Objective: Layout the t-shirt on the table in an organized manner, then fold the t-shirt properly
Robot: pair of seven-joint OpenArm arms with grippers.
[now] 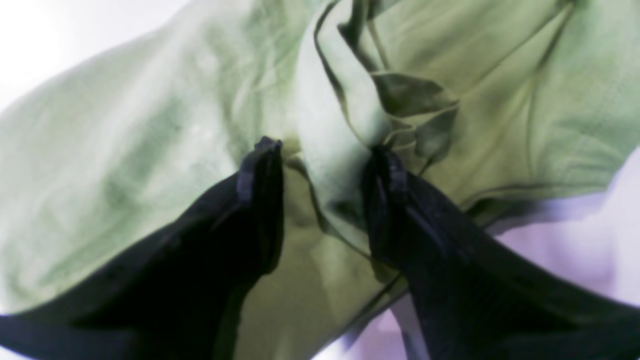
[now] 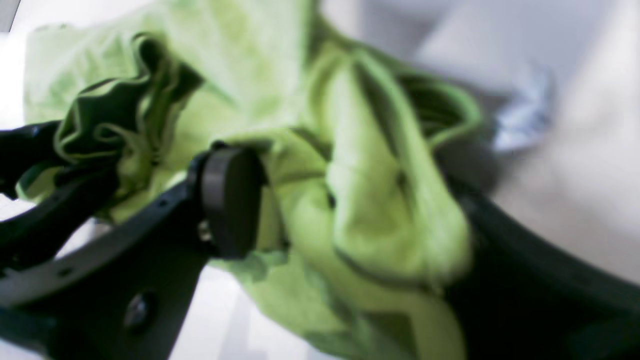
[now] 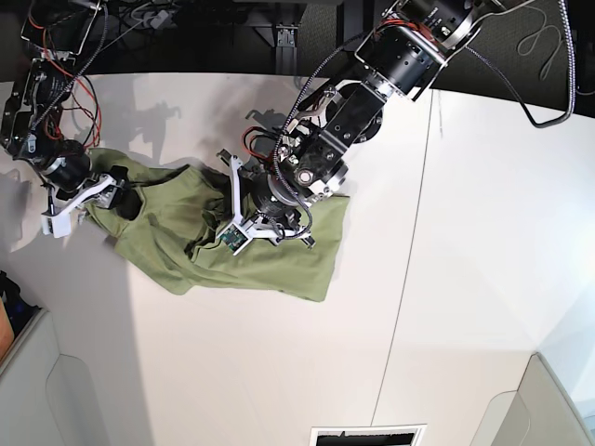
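Base view, item one: the t-shirt (image 3: 270, 265), olive green, lies bunched and creased on the white worktop (image 3: 465, 279), toward its far left part, with both arms down on it. It is not yet laid out; sleeves and hem cannot be told apart in the heap.

Item two: your left pincer (image 1: 325, 155) stands with its jaws apart over the middle of the cloth, a raised ridge of fabric running up between the two fingers. Whether that ridge is truly pinched the wrist view does not settle; the jaws look fairly wide.

Item three: your right pincer (image 2: 350, 200) sits at the shirt's outer edge, jaws spread wide, a thick wad of cloth lying loosely between them, with no squeeze visible.

Handling note, as a judgement: the step in hand is spreading. Take a single layer near an edge or corner rather than a central wad, close firmly, then draw the two grips apart low over the worktop so the fabric slides flat. Lifting from the middle would likely only gather more folds.
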